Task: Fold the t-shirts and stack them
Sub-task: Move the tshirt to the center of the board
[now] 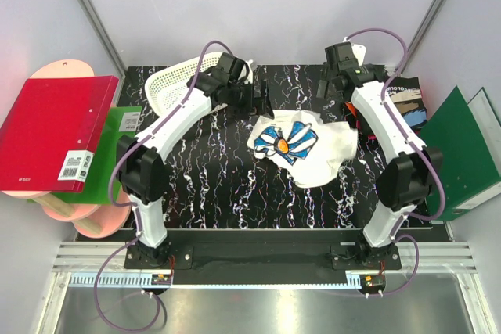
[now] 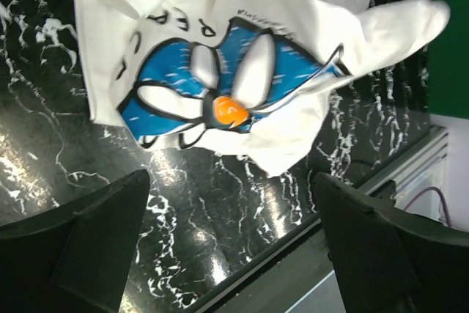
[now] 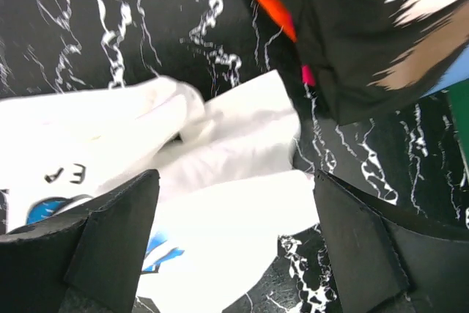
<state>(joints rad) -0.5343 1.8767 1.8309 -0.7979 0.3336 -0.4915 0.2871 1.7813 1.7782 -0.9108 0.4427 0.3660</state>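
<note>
A crumpled white t-shirt (image 1: pixel 301 146) with a blue, white and orange print and dark lettering lies in the middle of the black marbled table (image 1: pixel 219 185). My left gripper (image 1: pixel 262 99) hovers off its back left corner, open and empty; in the left wrist view the white t-shirt (image 2: pixel 242 56) lies beyond the gripper (image 2: pixel 231 203) and bare table shows between the jaws. My right gripper (image 1: pixel 333 84) is open at the back right, and in its wrist view hangs above the white t-shirt (image 3: pixel 220 181). A folded black t-shirt (image 1: pixel 403 99) lies at the right on a red-orange one (image 3: pixel 267 1).
A white lattice basket (image 1: pixel 176 87) stands at the back left behind the left arm. A red binder (image 1: pixel 51 131) and a green one (image 1: pixel 117 154) lie off the table's left edge. Another green binder (image 1: pixel 462 150) lies on the right.
</note>
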